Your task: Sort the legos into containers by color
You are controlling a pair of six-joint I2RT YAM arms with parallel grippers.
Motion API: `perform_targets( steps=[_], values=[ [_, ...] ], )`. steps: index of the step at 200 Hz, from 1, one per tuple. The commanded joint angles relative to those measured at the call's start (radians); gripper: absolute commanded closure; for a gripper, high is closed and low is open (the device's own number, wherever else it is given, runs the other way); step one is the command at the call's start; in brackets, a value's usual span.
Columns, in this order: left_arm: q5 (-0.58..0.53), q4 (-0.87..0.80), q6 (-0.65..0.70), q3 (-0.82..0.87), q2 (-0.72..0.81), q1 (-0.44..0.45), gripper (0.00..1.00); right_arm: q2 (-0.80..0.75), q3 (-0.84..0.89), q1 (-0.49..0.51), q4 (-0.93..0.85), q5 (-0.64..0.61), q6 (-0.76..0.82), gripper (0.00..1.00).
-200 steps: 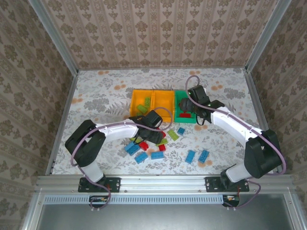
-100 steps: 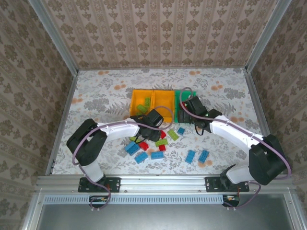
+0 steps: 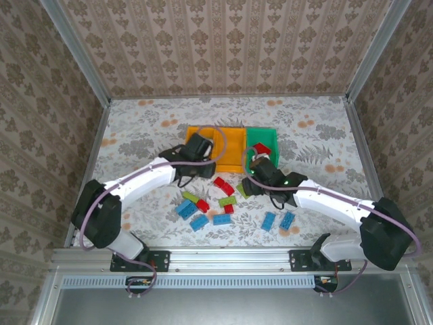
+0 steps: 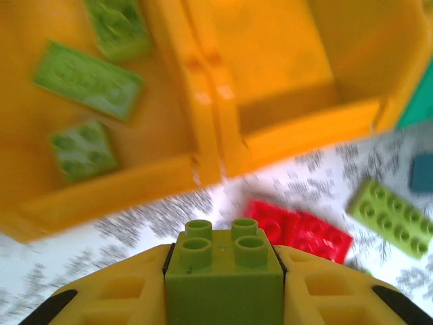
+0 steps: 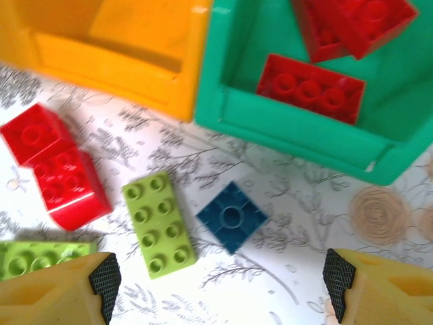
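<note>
The left arm stretches from its base toward 1 o'clock, white forearm laid long and low over the flowered counter [image 3: 135, 135]. It carries the left hand [image 3: 196, 152] to the 6 o'clock edge of the left orange bin [image 3: 192, 133]. From the wrist, that hand's yellow fingers [image 4: 128, 291] are clamped on a lime two-by-two brick [image 4: 223, 271], studs up. Three lime bricks [image 4: 86, 81] lie in the bin ahead at 11 o'clock, and the middle orange bin [image 4: 318, 115] stands at 1 o'clock. The right arm bends at an elbow on the counter's 4 o'clock side and runs toward 10 o'clock. This sets the right hand [image 3: 252, 184] just at 6 o'clock of the green bin [image 3: 269, 135], which holds red bricks [image 5: 311, 84]. Its two black-padded fingertips [image 5: 101, 277] stand wide apart with nothing between them. On the counter beneath lie a lime two-by-four brick [image 5: 159, 223] and, beside it at 3 o'clock, a small blue brick [image 5: 232, 217]. The loose legos [image 3: 221, 219], red, blue and lime, are scattered at 6 o'clock of the three joined bins.
</note>
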State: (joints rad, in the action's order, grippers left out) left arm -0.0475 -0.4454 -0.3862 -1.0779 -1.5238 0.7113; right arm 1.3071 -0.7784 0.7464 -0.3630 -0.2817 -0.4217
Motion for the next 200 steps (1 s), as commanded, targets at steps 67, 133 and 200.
perform_targets(
  steps=[67,133,200],
  values=[
    [0.164,0.040,0.052,-0.203,-0.221,-0.249,0.65,0.220,-0.035,0.122,0.028,-0.013,-0.061,0.28],
    [0.197,0.060,0.028,-0.275,-0.294,-0.248,0.55,0.323,-0.086,0.129,0.007,-0.033,-0.080,0.30],
    [0.221,0.077,0.020,-0.233,-0.244,-0.248,0.34,0.380,-0.102,0.073,0.007,-0.041,-0.057,0.35]
  ],
)
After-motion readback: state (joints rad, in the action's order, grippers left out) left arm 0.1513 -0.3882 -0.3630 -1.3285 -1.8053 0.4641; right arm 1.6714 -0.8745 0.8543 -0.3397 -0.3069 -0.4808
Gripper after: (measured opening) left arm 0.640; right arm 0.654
